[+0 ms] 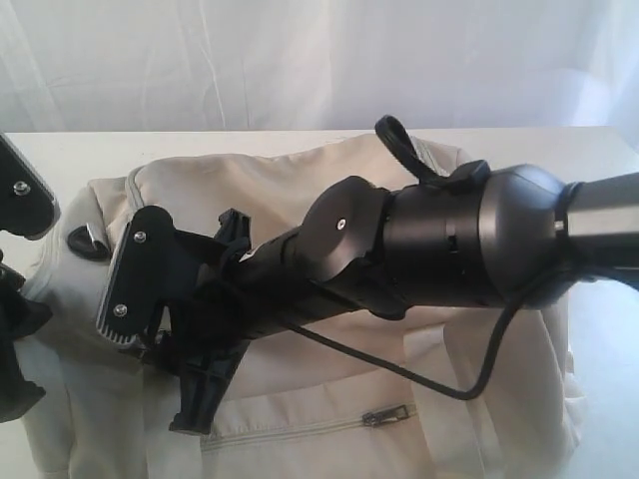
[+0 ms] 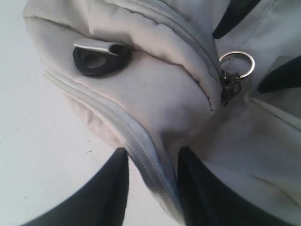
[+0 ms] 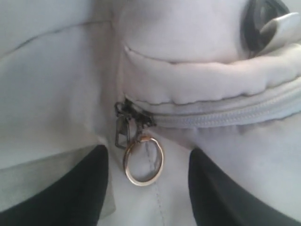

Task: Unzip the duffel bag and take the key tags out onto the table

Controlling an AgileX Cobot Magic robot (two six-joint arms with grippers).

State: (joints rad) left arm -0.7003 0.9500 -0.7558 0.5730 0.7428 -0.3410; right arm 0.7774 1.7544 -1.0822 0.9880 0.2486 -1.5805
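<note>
**Step in hand: opening the main zip.**

1. Near edge. The duffel bag [image 1: 290,180] lies on the white tabletop [image 1: 599,150]. Its front pocket zip [image 1: 384,415] is shut and is not the zip being addressed.

2. Middle. The right gripper [image 3: 148,150] reaches across the bag from the right toward its left end. It is released: the fingers stand apart, and the metal ring pull [image 3: 143,162] hangs between them, touching neither. The ring hangs from the slider [image 3: 124,127], which sits at the end of the closed main zip.

3. Left end. The left gripper [image 2: 153,153] straddles the piped seam beside the black strap buckle [image 2: 101,56]. The seam fills the gap between the fingers. Whether they pinch it or only flank it cannot be told.

4. Procedure.
   - Clamp the seam firmly with the left gripper, or the soft bag will likely drag along with the pull.
   - Lower the right gripper until the ring lies fully between the fingers, then close across its flat faces.
   - Draw toward the far side, low and parallel to the teeth. An upward pull is likely to pivot the ring and let it slip out.

5. Key tags. None are in view. They are judged to be inside the shut bag.

6. Far side. A dark loop [image 1: 397,140] stands up from the right wrist.
</note>
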